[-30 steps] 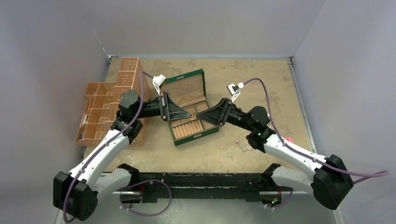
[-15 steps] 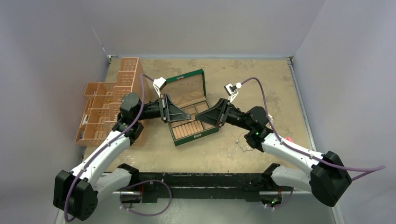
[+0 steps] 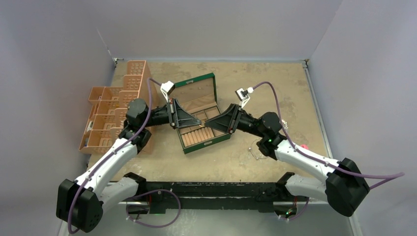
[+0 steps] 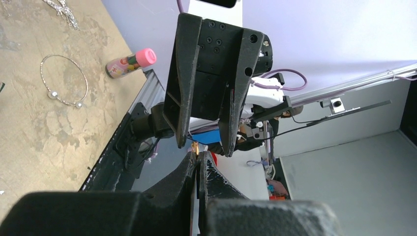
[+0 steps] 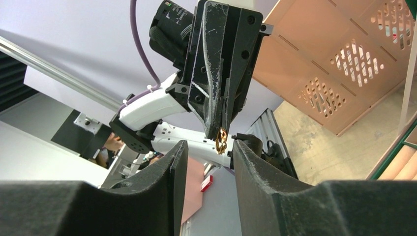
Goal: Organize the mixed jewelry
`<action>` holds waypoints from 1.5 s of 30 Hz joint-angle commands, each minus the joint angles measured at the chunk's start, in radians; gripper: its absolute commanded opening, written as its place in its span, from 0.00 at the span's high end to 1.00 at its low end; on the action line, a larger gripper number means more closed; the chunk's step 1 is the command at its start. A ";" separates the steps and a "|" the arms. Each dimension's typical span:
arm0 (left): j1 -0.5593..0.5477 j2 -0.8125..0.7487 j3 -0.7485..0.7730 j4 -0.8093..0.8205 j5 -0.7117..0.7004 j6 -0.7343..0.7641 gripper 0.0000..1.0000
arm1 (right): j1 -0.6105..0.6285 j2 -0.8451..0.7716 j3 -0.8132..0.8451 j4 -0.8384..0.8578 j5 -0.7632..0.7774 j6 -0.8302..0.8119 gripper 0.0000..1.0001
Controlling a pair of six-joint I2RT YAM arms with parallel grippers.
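Observation:
My left gripper (image 3: 200, 120) is shut on a tiny gold ring (image 4: 195, 146), which sticks out past its tips (image 4: 198, 156) above the open green box (image 3: 195, 96). My right gripper (image 3: 207, 123) faces it tip to tip and is open. In the right wrist view the gold ring (image 5: 221, 141) hangs from the left gripper (image 5: 217, 132) and sits in the gap of my right gripper (image 5: 210, 143), touching neither finger. A thin silver wire hoop (image 4: 64, 81) and a glittery silver chain (image 4: 64, 12) lie on the table to the right.
A small pink cylinder (image 4: 130, 63) lies near the table's right edge, past the hoop (image 3: 255, 150). Stacked orange perforated bins (image 3: 113, 115) stand at the left beside the left arm. The box's tan compartments sit right under both grippers.
The right arm has edged left toward the left gripper, and its jaws have narrowed. The left gripper stayed shut on the ring, almost still.

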 commanded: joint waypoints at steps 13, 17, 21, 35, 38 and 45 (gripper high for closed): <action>0.003 -0.006 -0.052 0.135 -0.046 -0.074 1.00 | 0.013 0.034 0.017 0.142 0.026 0.029 0.86; 0.003 -0.006 -0.058 0.132 -0.055 -0.074 1.00 | 0.012 0.019 -0.007 0.161 0.039 0.043 0.87; 0.004 -0.002 -0.058 0.131 -0.048 -0.073 1.00 | 0.012 0.007 -0.012 0.156 0.053 0.034 1.00; 0.003 -0.170 0.138 -0.740 -0.465 0.501 0.43 | 0.012 -0.022 0.125 -0.527 0.206 -0.315 1.00; 0.004 -0.184 0.189 -0.855 -0.518 0.591 0.38 | 0.012 0.036 0.193 -0.689 0.257 -0.417 1.00; 0.003 -0.182 0.295 -0.973 -0.568 0.763 0.32 | 0.032 0.167 0.310 -0.894 0.468 -0.544 1.00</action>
